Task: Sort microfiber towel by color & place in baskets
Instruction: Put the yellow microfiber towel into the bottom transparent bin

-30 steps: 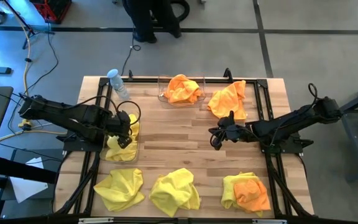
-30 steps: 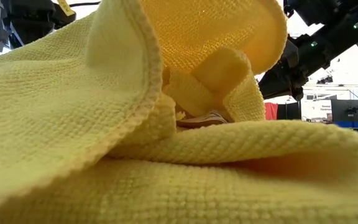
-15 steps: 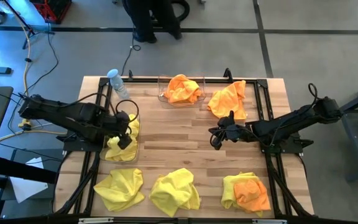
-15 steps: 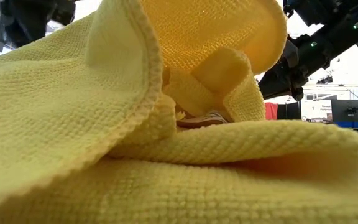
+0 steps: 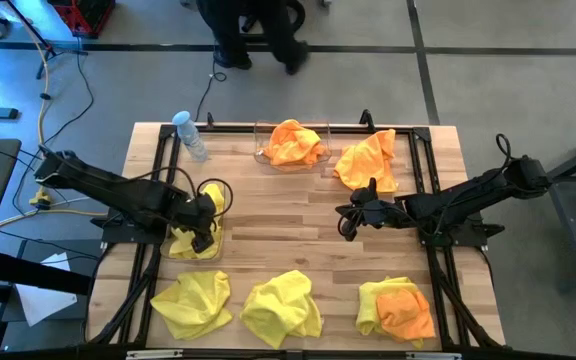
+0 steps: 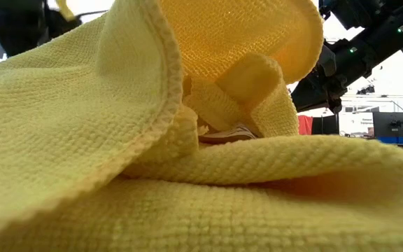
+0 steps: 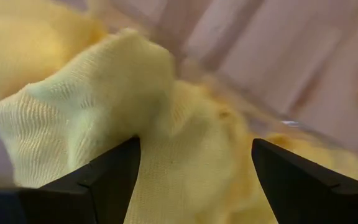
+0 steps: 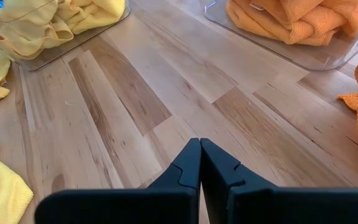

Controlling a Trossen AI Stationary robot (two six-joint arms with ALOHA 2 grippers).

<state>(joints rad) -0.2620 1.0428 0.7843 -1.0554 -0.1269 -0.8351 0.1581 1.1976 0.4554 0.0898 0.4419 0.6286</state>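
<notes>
In the high view my left gripper (image 5: 206,220) is low over the left basket (image 5: 220,243), which holds yellow towels (image 5: 190,240). Its wrist view shows the gripper (image 7: 196,142) open, with a yellow towel (image 7: 92,106) bunched between and under the fingers. My right gripper (image 5: 348,224) is shut over bare wood at mid-table (image 8: 199,155). The far basket (image 5: 260,150) holds orange towels (image 5: 293,143). A loose orange towel (image 5: 368,160) lies beside it. Yellow towels (image 5: 193,305) (image 5: 281,308) lie at the near edge, and one orange towel (image 5: 405,312) lies on a yellow one. My left gripper has open fingers (image 7: 104,180) on either side of a raised fold of the yellow towel (image 7: 166,143) lying in the basket, coming from above. The cloth reaches up to one finger's inner face; whether it touches I cannot tell.
A clear water bottle (image 5: 190,133) lies at the far left corner. Black frame rails (image 5: 438,270) run along the table's left, right and far sides. A yellow towel (image 6: 187,175) fills the low view. Bare wood (image 5: 278,225) lies between the grippers. A person (image 5: 253,30) stands beyond the far edge.
My left gripper has moved a little toward the near edge and down over the basket of yellow towels. The person beyond the far edge has taken a step.
</notes>
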